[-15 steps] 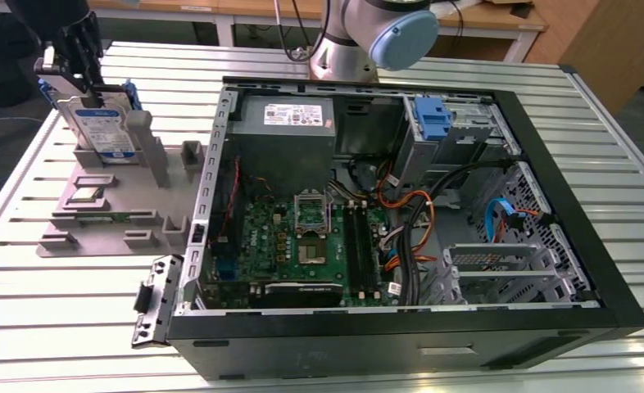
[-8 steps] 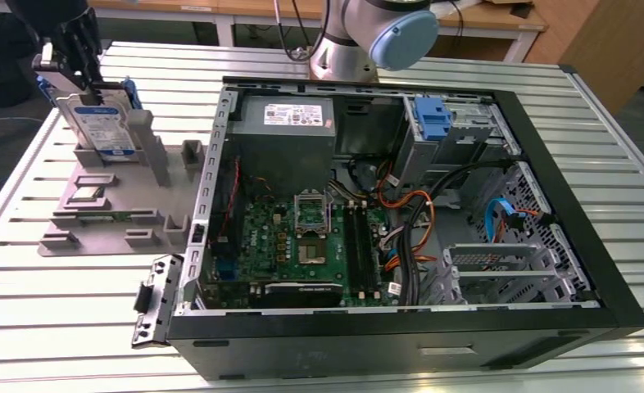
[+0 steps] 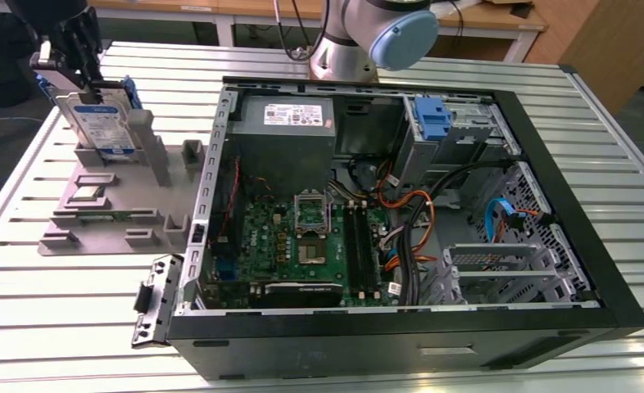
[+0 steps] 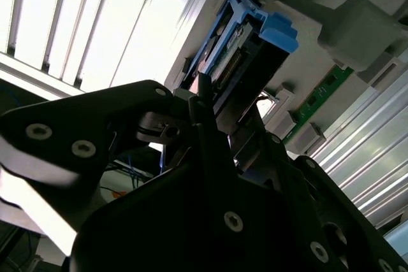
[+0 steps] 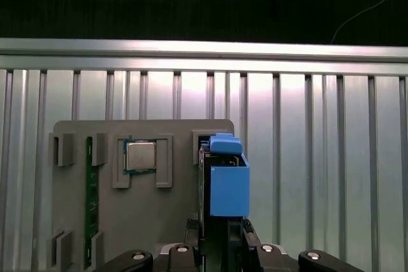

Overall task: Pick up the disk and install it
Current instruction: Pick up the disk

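The disk (image 3: pixel 95 123) stands on edge in a slot of the grey fixture (image 3: pixel 103 221), at the exterior view's left beside the computer case. Its silver face carries a white-and-blue label, and its blue carrier frame (image 5: pixel 228 183) shows in both wrist views. My gripper (image 3: pixel 74 82) comes down on the disk's upper edge. In the first wrist view my gripper (image 5: pixel 220 227) has its black fingers pressed on both sides of the disk. The second wrist view shows the same grip (image 4: pixel 213 103), with the disk (image 4: pixel 248 36) beyond it.
The open computer case (image 3: pixel 584 213) lies at the exterior view's right, with a power-supply box (image 3: pixel 289 115), motherboard and a drive cage carrying a blue bracket (image 3: pixel 436 119). The fixture also holds a processor chip (image 5: pixel 140 155) and a green memory stick (image 5: pixel 90 202). The arm's base (image 3: pixel 366 37) stands behind the case.
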Controlling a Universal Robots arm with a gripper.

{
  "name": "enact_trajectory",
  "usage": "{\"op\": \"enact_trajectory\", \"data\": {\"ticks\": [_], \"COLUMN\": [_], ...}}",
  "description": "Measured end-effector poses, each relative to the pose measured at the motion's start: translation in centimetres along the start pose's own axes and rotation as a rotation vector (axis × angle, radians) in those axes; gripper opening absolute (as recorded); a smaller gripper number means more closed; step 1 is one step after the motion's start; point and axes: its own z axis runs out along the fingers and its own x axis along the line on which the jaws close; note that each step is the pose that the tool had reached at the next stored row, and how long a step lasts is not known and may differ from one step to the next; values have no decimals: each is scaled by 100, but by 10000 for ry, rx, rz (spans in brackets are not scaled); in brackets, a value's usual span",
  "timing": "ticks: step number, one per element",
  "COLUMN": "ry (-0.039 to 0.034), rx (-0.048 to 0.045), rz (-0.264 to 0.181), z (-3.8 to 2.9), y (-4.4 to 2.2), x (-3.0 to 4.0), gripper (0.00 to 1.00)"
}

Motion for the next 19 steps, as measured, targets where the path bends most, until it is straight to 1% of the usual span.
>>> {"op": "enact_trajectory", "data": {"ticks": [11,14,19], "ry": [1,0,0], "rx": [-1,1,0], "rz": [6,6,6], "z": [-5,-54,-205], "y": [0,2,8], "x": [0,-2,-8], "gripper": [35,35,35]}}
